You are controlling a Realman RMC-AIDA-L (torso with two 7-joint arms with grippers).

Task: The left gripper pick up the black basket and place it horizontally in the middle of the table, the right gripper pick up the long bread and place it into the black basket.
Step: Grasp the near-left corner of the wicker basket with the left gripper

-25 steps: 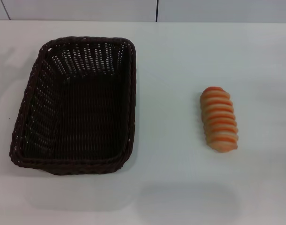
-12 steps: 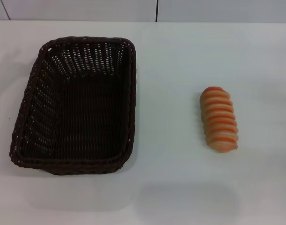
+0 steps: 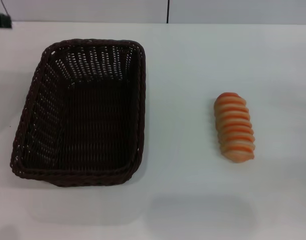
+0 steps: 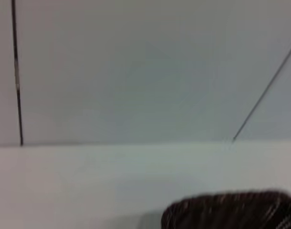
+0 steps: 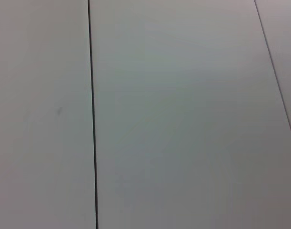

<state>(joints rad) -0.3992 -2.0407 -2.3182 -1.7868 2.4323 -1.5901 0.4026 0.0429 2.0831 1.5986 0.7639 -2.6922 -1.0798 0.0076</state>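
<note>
The black basket (image 3: 80,112) stands on the left part of the white table (image 3: 188,65), its long side running away from me, and it is empty. Its rim also shows in the left wrist view (image 4: 231,210). The long bread (image 3: 234,127), striped orange and cream, lies on the right part of the table, well apart from the basket. A small black piece of the left gripper (image 3: 0,20) shows at the far left corner of the head view, beyond the basket. The right gripper is out of view; its wrist view shows only grey wall panels.
A grey panelled wall (image 3: 92,10) with a dark seam (image 3: 168,11) runs along the table's far edge. Bare white tabletop lies between the basket and the bread and along the near edge.
A black part of the left gripper has come into the head view at the far left corner. The basket and the bread have not moved.
</note>
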